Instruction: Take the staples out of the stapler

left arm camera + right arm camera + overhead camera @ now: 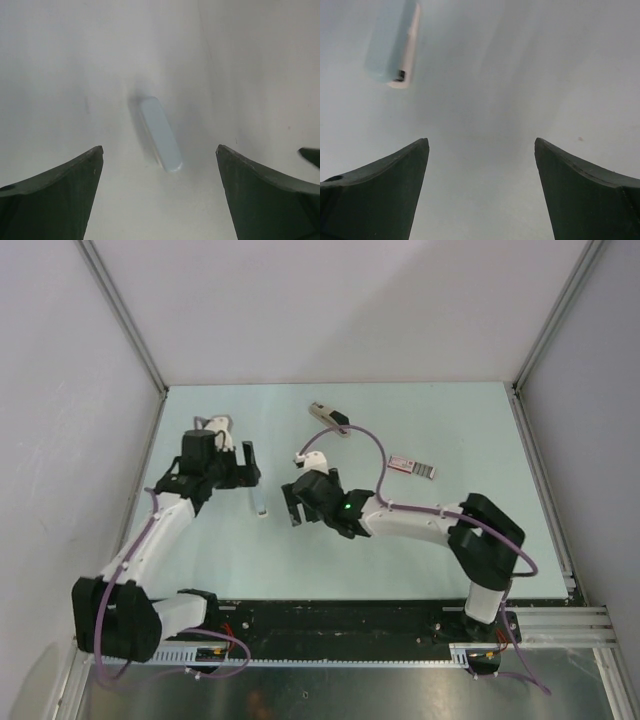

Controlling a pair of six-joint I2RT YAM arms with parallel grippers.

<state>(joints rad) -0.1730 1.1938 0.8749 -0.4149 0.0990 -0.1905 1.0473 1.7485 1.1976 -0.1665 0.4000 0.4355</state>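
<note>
The left gripper [159, 148] is in the left middle of the top view. Its two dark fingers [60, 190] are spread wide and hold nothing. A pale blue block [262, 502] lies flat on the table [450, 420] just beside it. In the left wrist view the block sits in the middle of the frame and does not touch the fingers. Next, near the middle of the top view, is the right gripper [481, 141]. It is spread wide too and holds nothing. The block shows at the upper left of its wrist view. The stapler [328, 417] lies in the upper middle of the top view, well apart from both grippers. A pink-and-white box [412, 466] lies to its lower right.
</note>
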